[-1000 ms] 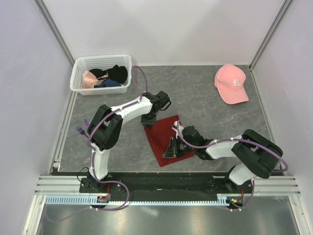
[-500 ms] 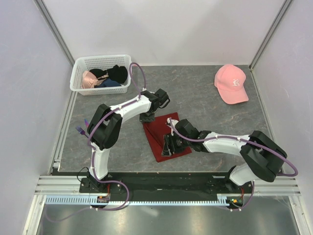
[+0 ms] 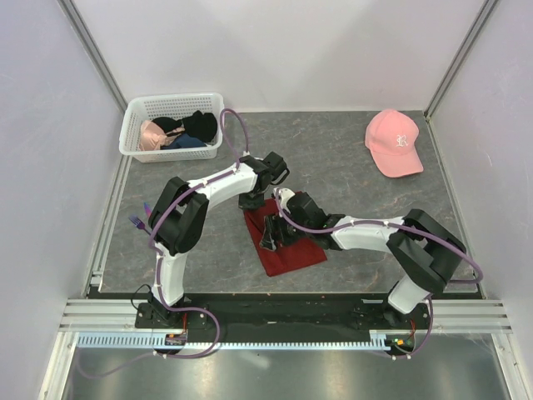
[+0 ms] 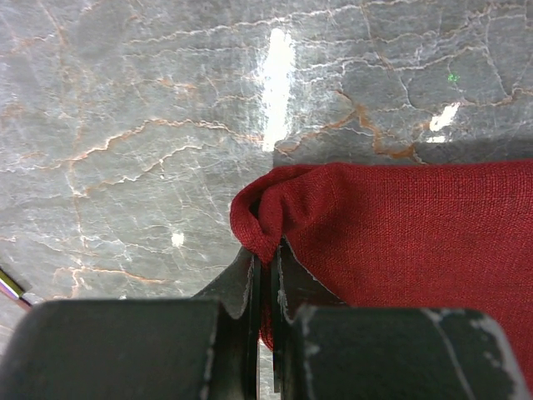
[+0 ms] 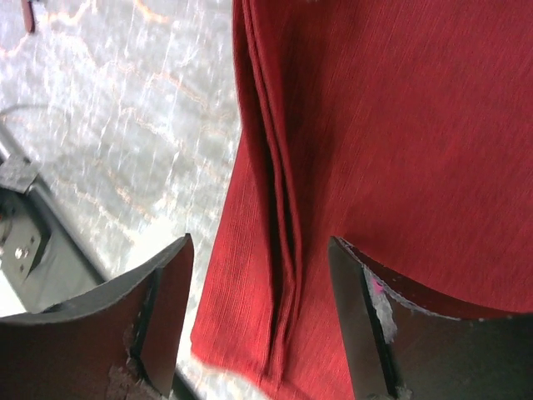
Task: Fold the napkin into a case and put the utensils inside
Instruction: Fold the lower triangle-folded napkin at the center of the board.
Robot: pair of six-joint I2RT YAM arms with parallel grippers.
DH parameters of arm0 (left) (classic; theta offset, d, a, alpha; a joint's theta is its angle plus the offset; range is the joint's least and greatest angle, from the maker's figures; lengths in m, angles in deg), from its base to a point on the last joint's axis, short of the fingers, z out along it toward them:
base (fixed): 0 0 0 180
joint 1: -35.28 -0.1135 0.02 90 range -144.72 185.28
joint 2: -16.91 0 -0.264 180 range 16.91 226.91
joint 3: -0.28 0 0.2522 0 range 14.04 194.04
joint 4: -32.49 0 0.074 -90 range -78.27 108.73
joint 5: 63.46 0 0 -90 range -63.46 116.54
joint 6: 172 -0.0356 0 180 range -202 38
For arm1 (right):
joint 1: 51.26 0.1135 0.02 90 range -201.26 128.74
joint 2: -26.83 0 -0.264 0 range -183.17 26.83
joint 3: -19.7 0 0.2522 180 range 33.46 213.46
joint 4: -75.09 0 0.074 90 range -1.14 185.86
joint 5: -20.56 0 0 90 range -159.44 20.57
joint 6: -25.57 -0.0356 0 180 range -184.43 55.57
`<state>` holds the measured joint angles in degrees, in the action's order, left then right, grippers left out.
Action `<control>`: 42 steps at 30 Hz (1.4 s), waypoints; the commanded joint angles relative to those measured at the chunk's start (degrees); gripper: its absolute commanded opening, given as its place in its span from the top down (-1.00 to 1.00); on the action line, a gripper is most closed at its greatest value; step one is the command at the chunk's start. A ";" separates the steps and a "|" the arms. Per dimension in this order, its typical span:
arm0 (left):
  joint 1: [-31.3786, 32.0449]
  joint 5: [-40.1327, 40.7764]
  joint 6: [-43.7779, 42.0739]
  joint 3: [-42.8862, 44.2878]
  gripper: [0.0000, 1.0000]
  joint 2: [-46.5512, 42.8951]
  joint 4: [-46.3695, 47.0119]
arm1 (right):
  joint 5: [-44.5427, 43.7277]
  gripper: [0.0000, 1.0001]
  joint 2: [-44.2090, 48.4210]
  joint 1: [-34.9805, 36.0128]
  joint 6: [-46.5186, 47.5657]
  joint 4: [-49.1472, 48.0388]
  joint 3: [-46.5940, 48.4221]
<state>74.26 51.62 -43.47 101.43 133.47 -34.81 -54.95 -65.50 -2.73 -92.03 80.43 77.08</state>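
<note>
The dark red napkin [image 3: 293, 248] lies folded flat on the grey table, between the two arms. My left gripper [image 3: 251, 202] is shut on its far left corner, and the pinched cloth [image 4: 265, 218] bunches up just ahead of the fingertips [image 4: 266, 254]. My right gripper [image 3: 271, 237] hovers open over the napkin's left side. Its jaws straddle the stacked fold edges [image 5: 279, 217] and hold nothing. Thin purple sticks [image 3: 137, 221], possibly the utensils, lie at the table's left edge. One tip of them [image 4: 10, 287] shows in the left wrist view.
A white basket [image 3: 133, 133] with black and pink garments stands at the back left. A pink cap [image 3: 394, 142] lies at the back right. A metal rail runs along the table's left edge [image 3: 107, 225].
My right gripper has moved left across the napkin and opened, letting go of the cloth edge it held. The left gripper keeps its pinch on the corner.
</note>
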 commanded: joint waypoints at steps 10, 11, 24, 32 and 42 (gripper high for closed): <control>-0.13 -2.76 1.20 -1.53 0.96 -4.23 2.56 | -2.97 -0.10 -7.50 0.07 3.96 -12.31 4.99; -0.31 -3.02 1.20 -1.70 0.96 -4.66 2.56 | -2.71 -0.07 -7.86 0.07 3.86 -13.01 4.99; -1.45 -6.35 -0.46 -2.67 0.65 -6.95 4.40 | -3.67 1.00 -6.46 -0.19 -3.41 -16.62 1.57; -2.33 -11.97 -3.01 -3.63 -0.09 -12.22 7.66 | 2.82 1.00 -5.22 -3.18 -10.11 -20.93 -3.01; -3.47 -20.15 -3.02 -11.36 -0.20 -20.83 13.46 | 10.65 1.00 -5.22 -10.65 -19.77 -26.28 -8.19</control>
<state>71.59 35.87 -45.42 93.21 116.68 -25.28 -48.14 -72.32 -11.12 -106.80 59.27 71.33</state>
